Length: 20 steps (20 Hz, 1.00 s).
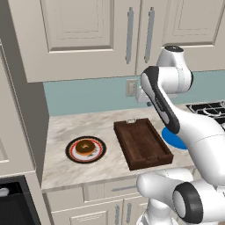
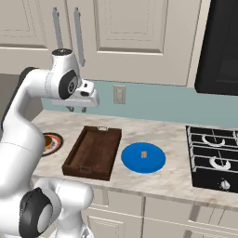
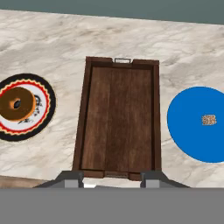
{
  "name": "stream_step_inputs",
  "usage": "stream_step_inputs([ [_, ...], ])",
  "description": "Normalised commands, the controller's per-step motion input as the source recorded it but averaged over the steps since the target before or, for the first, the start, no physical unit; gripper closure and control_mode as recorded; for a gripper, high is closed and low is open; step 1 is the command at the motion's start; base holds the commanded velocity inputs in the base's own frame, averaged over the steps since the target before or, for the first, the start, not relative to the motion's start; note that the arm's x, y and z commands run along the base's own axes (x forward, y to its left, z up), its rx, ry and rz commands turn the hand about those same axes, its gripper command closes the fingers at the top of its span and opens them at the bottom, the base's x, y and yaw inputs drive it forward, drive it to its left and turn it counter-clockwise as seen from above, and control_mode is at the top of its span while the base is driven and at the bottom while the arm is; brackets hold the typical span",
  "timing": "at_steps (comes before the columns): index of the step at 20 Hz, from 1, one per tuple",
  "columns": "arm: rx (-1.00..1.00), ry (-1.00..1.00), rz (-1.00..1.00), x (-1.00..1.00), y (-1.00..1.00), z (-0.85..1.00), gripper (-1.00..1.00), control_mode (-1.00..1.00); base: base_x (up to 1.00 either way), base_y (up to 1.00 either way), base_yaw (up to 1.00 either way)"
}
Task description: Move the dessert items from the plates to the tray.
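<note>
The brown-glazed doughnut (image 1: 85, 147) (image 3: 17, 103) lies on the black-rimmed, red-ringed plate (image 1: 70, 151) (image 3: 46, 114) at the counter's left. The dark wooden tray (image 1: 143, 143) (image 2: 93, 151) (image 3: 118, 118) sits in the middle with nothing in it. To its right, the blue plate (image 2: 155, 160) (image 3: 188, 127) carries the small tan morsel (image 2: 144, 154) (image 3: 209, 120). My gripper (image 2: 76, 109) (image 3: 111, 178) hangs high above the tray's near end. It is open, and nothing is between its fingertips (image 3: 70, 177). In the left base view my arm covers most of the blue plate (image 1: 172, 139).
A black stove top (image 2: 214, 158) borders the blue plate on the right, under a dark microwave (image 2: 218, 46). Upper cabinets (image 1: 88, 35) hang over the counter, with a wall outlet (image 2: 119, 95) on the backsplash. A tall cabinet side (image 1: 26, 114) closes the left end.
</note>
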Motion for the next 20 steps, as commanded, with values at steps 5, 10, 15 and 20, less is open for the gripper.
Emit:
stream_step_inputs([
  [5,0.0,0.0,0.0,0.0,0.0,0.0,-1.0,-1.0,0.0,0.0,0.0],
  [10,0.0,0.0,0.0,-0.03,0.0,-0.02,-1.0,-1.0,0.0,0.0,0.0],
  [15,0.0,0.0,0.0,-0.03,-0.37,-0.21,-1.0,-1.0,0.0,0.0,0.0],
  [20,0.0,0.07,0.03,0.0,-0.7,-0.28,-1.0,-1.0,0.0,0.0,0.0],
])
